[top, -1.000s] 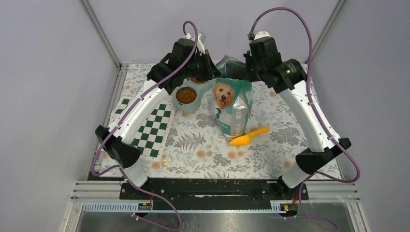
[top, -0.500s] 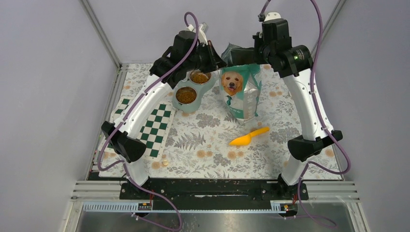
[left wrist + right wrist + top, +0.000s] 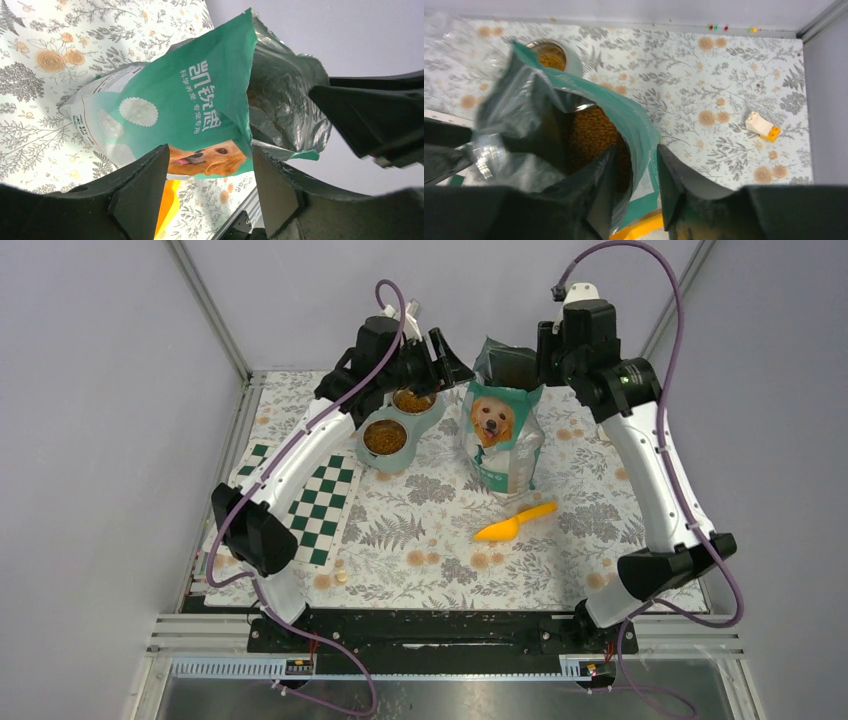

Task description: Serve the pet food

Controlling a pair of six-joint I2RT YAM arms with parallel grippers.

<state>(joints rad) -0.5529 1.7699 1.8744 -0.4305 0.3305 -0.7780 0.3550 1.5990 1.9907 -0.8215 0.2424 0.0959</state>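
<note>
Let the teal-and-white dog-print pouch [image 3: 503, 435] settle upright; right end effector [image 3: 636, 155] straddles its rim, clamping unclear; left end effector [image 3: 210, 150] gapes, empty.

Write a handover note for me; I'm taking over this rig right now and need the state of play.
Left pincer: open, empty, hovering beside the pouch's mouth.
Right pincer: open, fingers straddling the pouch rim, not clamped.
Pouch: upright on the mat, top open, kibble inside.
Double bowl stands on the pouch's left; orange scoop lies free in front of it.
Done: both bowl cups hold kibble.
Left: probably grasping the orange scoop with the right arm next; top up if more is wanted.
</note>
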